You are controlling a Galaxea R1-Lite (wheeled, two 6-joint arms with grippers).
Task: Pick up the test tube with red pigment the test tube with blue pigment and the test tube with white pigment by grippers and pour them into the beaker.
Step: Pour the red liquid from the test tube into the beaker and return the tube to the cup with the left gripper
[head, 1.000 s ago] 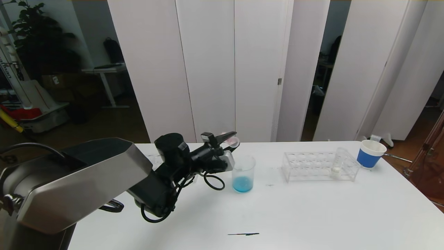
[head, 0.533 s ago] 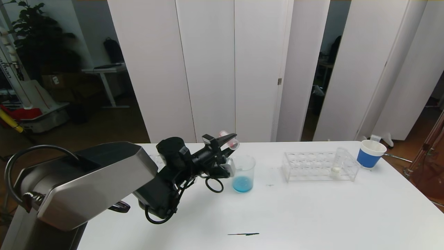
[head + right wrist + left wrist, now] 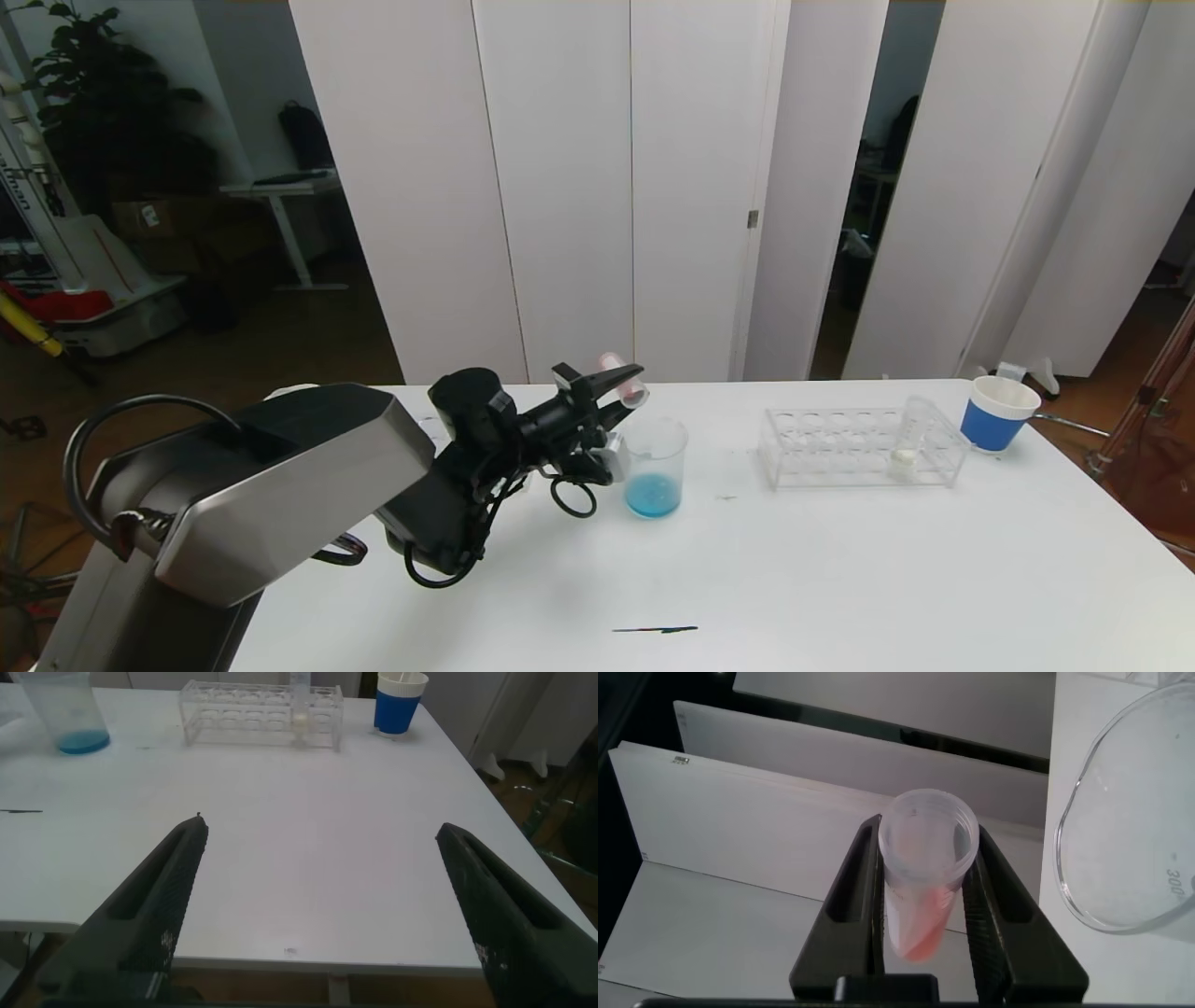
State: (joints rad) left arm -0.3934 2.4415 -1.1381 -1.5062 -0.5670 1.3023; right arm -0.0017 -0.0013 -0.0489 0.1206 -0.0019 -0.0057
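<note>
One tube with red pigment [image 3: 624, 375] pinched between pressed-together fingers of left gripper [image 3: 618, 381], centre of head frame, just above and left of beaker [image 3: 654, 464]; long axis tilted, open mouth toward lower right over beaker rim, closed end up-left. Left wrist view: same tube [image 3: 924, 886] mouth toward camera, pink-red residue at far end, beaker rim [image 3: 1120, 826] at right edge with "300" graduation legible. Blue liquid at beaker bottom, seen in head and right wrist views. Test tube with white pigment [image 3: 907, 441] upright at right end of clear rack [image 3: 845, 448], right of centre; blue-banded cup [image 3: 998, 413] beyond it. Right gripper [image 3: 327, 905] spread wide, empty, above near table edge; visible in right wrist view alone.
</note>
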